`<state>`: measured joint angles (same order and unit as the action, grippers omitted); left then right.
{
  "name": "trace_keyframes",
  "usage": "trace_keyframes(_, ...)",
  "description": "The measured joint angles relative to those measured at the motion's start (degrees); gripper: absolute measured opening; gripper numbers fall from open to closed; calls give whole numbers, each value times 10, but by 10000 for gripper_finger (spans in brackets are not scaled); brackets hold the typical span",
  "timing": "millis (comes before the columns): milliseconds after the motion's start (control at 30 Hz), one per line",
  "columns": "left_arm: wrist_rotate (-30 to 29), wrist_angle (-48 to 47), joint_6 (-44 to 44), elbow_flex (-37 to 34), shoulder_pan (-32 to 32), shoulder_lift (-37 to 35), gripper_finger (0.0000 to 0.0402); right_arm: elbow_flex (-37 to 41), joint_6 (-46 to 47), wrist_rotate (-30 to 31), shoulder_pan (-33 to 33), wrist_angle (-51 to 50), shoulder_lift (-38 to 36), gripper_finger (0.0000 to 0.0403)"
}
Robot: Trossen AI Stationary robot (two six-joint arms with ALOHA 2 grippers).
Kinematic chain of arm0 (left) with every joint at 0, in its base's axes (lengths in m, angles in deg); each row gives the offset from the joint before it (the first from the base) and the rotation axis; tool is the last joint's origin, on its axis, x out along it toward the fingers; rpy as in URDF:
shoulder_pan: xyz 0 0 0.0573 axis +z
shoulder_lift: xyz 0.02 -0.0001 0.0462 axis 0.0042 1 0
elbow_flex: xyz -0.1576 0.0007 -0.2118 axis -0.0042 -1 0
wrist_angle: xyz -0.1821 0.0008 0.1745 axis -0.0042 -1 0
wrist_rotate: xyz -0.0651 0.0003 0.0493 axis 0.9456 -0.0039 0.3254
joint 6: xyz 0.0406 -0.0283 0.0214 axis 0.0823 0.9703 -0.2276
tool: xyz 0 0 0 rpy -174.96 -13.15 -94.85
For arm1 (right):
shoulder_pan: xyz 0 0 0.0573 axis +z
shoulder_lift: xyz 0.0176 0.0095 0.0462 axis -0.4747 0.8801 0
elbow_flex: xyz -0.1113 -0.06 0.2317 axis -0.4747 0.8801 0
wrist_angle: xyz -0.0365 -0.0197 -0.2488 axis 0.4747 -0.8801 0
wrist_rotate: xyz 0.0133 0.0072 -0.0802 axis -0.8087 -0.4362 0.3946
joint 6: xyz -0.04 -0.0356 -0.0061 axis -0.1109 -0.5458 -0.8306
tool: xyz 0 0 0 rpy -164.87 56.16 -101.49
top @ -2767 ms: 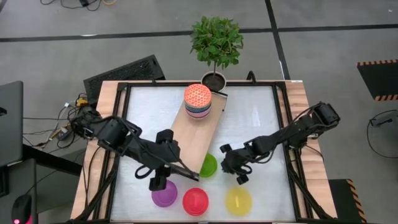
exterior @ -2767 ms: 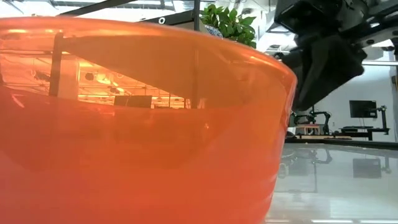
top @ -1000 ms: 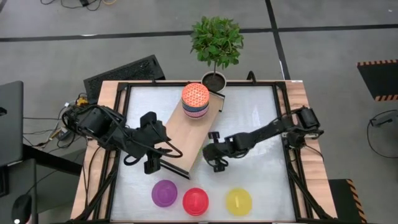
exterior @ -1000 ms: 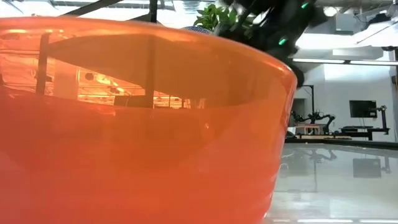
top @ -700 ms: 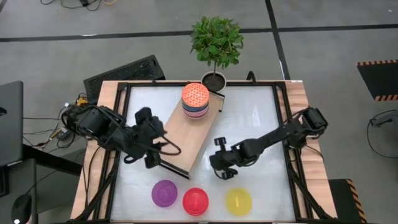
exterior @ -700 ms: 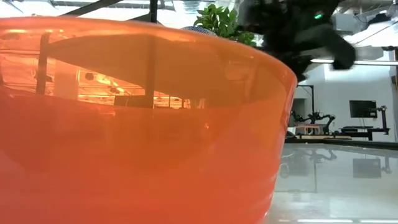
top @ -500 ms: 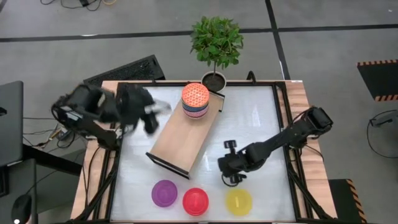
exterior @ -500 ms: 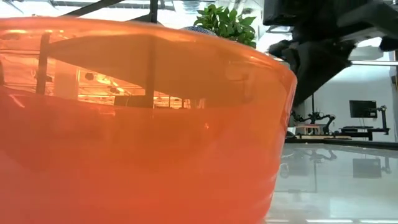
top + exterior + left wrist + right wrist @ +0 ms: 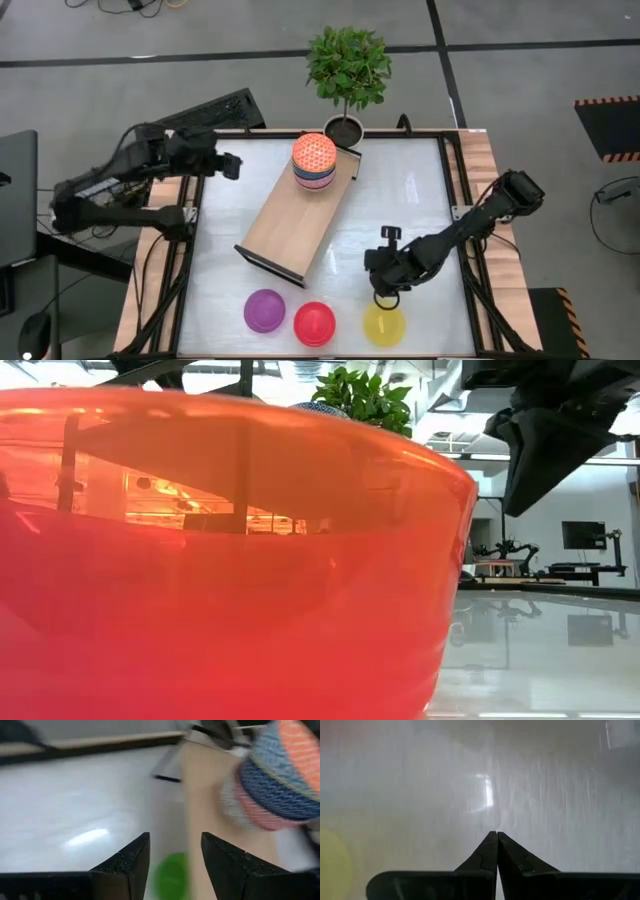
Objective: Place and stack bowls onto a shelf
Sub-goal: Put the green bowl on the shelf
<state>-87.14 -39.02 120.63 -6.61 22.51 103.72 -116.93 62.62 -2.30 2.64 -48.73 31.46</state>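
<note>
The light-wood shelf (image 9: 300,215) lies slantwise on the white table. A stack of patterned bowls (image 9: 315,160), a red-white one on top, stands on its far end and also shows in the left wrist view (image 9: 280,775). Purple (image 9: 265,311), red (image 9: 314,323) and yellow (image 9: 383,324) bowls sit in a row near the front edge. The green bowl is hidden from above; a green blur (image 9: 172,872) shows beside the shelf. My left gripper (image 9: 232,166) (image 9: 175,836) is open and empty at the far left. My right gripper (image 9: 384,295) (image 9: 495,835) is shut and empty just beyond the yellow bowl.
A dark potted plant (image 9: 346,70) stands behind the table's far edge, next to the shelf's far end. A keyboard (image 9: 200,118) lies off the far left corner. The red bowl (image 9: 220,560) fills the low view, with my right arm (image 9: 545,440) above it at the right.
My left gripper has drawn back from the shelf's near left corner toward the table's far left corner. My right gripper has gone to the shelf's near right side and back, ending by the yellow bowl. The shelf's near end has swung left, and the stack has shifted slightly with it.
</note>
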Motion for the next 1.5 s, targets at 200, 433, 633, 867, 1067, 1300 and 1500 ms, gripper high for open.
trace_keyframes(200, 169, 176, 30, -181, 96, -17, 162, 0, 28, -2, 0, -3, -4, 21)
trace_keyframes(433, 263, 214, -21, -269, 131, -6, 162, 0, 62, -3, 1, -7, -4, 32)
trace_keyframes(633, 305, 267, -39, -320, 135, -5, 162, 0, 62, -8, 0, -14, -4, 21)
trace_keyframes(867, 304, 318, -23, -380, 131, -5, 162, 0, 63, -30, -12, -21, -4, 38)
trace_keyframes(1067, 303, 385, 0, -421, 114, -5, 162, 0, 57, -39, -23, -22, -3, 25)
trace_keyframes(1300, 301, 464, 21, -454, 97, -5, 162, 0, 55, -74, -33, -28, -3, 34)
trace_keyframes(1500, 268, 455, 10, -458, 68, -5, 162, 0, 47, -102, -49, -32, -3, 40)
